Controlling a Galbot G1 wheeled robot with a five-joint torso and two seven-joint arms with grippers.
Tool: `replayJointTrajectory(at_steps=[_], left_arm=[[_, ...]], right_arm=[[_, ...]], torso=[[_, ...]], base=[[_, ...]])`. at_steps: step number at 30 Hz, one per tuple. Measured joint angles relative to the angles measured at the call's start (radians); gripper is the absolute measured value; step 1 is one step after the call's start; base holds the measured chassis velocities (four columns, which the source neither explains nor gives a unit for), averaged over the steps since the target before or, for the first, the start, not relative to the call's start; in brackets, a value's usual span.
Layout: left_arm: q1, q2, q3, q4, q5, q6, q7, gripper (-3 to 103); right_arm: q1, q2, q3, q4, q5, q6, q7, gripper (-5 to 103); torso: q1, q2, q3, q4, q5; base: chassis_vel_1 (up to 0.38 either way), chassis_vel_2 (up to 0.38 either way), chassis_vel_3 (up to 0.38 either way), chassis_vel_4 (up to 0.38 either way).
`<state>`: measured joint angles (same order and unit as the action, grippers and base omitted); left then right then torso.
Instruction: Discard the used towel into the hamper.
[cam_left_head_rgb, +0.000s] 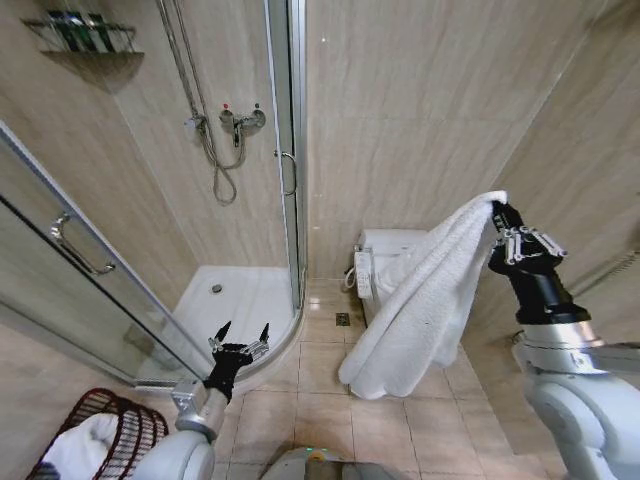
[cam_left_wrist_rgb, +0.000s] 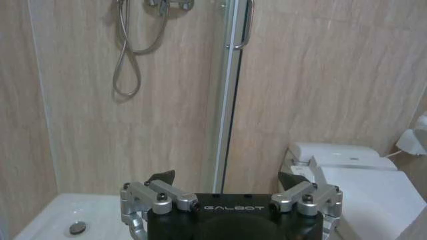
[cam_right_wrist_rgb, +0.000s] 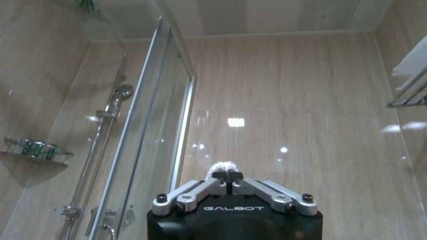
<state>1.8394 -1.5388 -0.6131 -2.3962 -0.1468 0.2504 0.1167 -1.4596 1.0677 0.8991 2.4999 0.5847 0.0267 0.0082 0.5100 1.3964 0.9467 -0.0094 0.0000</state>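
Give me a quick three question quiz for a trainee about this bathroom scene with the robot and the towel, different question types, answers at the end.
1. True or false: the right gripper is shut on the large white terry towel, which hangs above the beige tiled floor.
2. Multiple choice: where is the round reddish-brown open-weave wire hamper? A) beside the white toilet B) at the robot's lower left C) inside the glass shower stall
3. Fill in: the left gripper is ____ and holds nothing.

Key: 1 true; 2 B; 3 open.
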Motion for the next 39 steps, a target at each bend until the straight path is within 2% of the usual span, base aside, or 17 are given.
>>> replayJointTrajectory(at_steps=[1,14,21,39], left_arm=[[0.000,0.000,0.000,0.000,0.000,0.000,0.000,100],[0.000,0.000,0.000,0.000,0.000,0.000,0.000,100],[0.000,0.000,0.000,0.000,0.000,0.000,0.000,100],[0.000,0.000,0.000,0.000,0.000,0.000,0.000,100]], right_arm=[[0.000,-0.004,-0.001,0.000,0.001,0.000,0.000,0],[0.006,-0.009,-0.005,0.000,0.005,0.000,-0.001,0],[0.010,-0.006,-0.010,0.000,0.005,0.000,-0.001,0],[0.021,-0.011,-0.016,0.000,0.009,0.000,-0.001,0]], torso=[[0.009,0.020,0.011,0.0000,0.0000],[0.046,0.100,0.054,0.0000,0.0000],[0.050,0.109,0.059,0.0000,0.0000],[0.046,0.101,0.054,0.0000,0.0000]], base=[[0.000,0.000,0.000,0.000],[0.000,0.000,0.000,0.000],[0.000,0.000,0.000,0.000],[0.000,0.000,0.000,0.000]])
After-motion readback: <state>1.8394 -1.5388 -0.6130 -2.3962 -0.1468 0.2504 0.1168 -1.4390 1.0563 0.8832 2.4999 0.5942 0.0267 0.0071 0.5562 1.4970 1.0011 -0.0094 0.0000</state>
